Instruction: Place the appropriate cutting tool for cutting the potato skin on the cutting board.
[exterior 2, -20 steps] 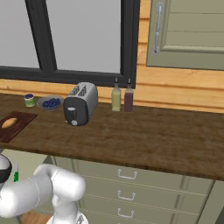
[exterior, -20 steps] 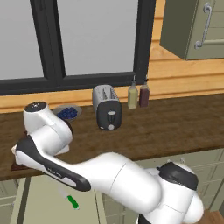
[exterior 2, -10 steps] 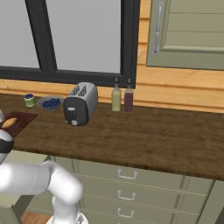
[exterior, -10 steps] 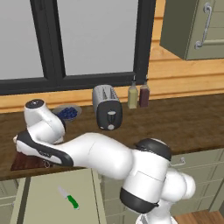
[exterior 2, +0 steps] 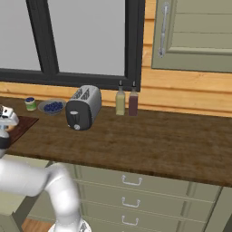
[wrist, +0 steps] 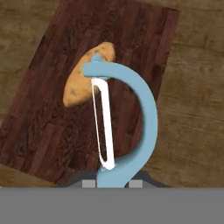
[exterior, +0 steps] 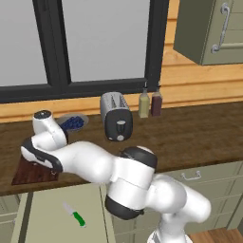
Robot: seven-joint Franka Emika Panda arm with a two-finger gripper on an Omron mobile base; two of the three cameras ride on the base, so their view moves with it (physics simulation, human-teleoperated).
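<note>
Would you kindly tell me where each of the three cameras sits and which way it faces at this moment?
Left base view: behind the arm on its left, looking forward and down at the counter; the white arm reaches to the cutting board.
Right base view: behind on the right, same counter; the arm at lower left.
Hand view: on the hand, facing down at the board; the gripper holds the peeler over the potato.
Both base views share the toaster.

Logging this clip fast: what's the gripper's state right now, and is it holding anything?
Gripper: closed on the light-blue peeler, held over the cutting board by the potato.
</note>
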